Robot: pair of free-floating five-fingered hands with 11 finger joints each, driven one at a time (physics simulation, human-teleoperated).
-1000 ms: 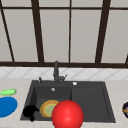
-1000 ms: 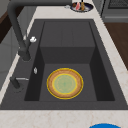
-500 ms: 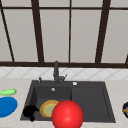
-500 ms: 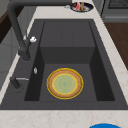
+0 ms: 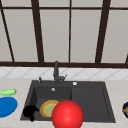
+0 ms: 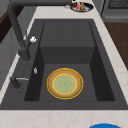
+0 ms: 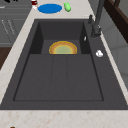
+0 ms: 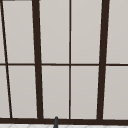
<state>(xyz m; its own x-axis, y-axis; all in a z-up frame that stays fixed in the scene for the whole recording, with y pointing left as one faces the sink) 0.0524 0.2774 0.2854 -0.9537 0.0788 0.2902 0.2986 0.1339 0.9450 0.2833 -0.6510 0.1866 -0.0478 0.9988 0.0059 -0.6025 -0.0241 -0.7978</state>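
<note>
Black against the dark sink (image 5: 107, 100), the left hand (image 5: 30, 112) hangs at the front left corner of the basin in the front view, just left of the plate (image 5: 49, 108). Its shape is a dark blob there, and I cannot tell whether its fingers are apart or together, nor whether it touches anything.

The plate lies flat on the floor of the sink's deeper left basin; it has a yellow rim, an orange band and a pale green middle, and it shows plainly in the left side view (image 6: 65, 83) and the right side view (image 7: 63, 48). A red ball (image 5: 67, 115) sits low in the front view, covering the plate's right edge and the sink's front rim; whether it rests on something or floats I cannot tell.

A dark tap (image 5: 56, 72) stands at the back rim of the sink, with a small lever (image 6: 17, 81) beside it in the left side view. On the bench (image 5: 15, 82) left of the sink lie a blue disc (image 5: 7, 106) and, just behind it, a green thing (image 5: 8, 92). At the bench's far right edge sits a dark bowl (image 5: 125, 109), which in the left side view (image 6: 81, 6) holds some food. Behind the sink rises a window (image 8: 70, 60) with dark bars.
</note>
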